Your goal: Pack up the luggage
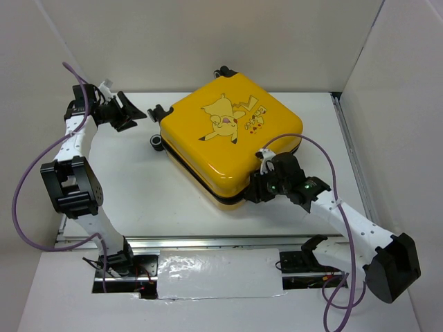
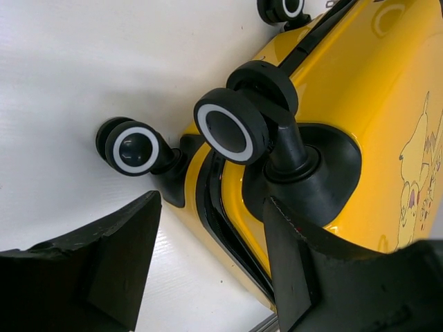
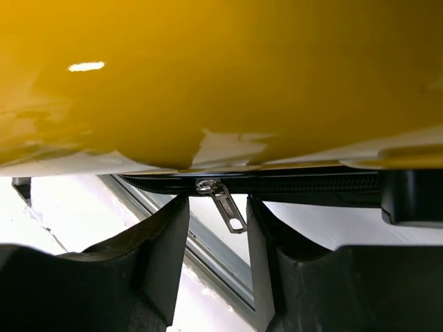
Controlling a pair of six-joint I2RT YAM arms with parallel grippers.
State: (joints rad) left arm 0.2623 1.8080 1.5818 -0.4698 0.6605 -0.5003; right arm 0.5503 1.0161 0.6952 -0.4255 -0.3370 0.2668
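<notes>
Your left gripper [image 1: 135, 116] hangs over the far left corner of the worktop [image 1: 152, 200], fingers spread, nothing between them. It faces the wheels [image 2: 232, 126] at the luggage's left corner and stops just short of them, touching nothing.

The luggage [image 1: 232, 135] lies flat mid-worktop, lid shut and picture side up, turned so its corners point at the worktop's edges.

Your right gripper [image 3: 218, 211] sits low against the luggage's near right side, at the seam. In the right wrist view the zip [image 3: 304, 183] runs left to right along that side. The pull [image 3: 227, 207] hangs down from it, across the zip's line, into the gap between your fingers [image 3: 166, 242]. The fingers stand narrowly apart, one on each side of the pull. A sliver of gap shows on both sides, so I read it as not yet pinched.

The next move turns on that. The pull is dead ahead of the right gripper, and the left is well apart from it, so this is the right arm's job. Once you pinch the tab, I'd expect the travel to follow the zip's long axis along the side, not away from the shell. I cannot tell which stretch of zip is done up.
</notes>
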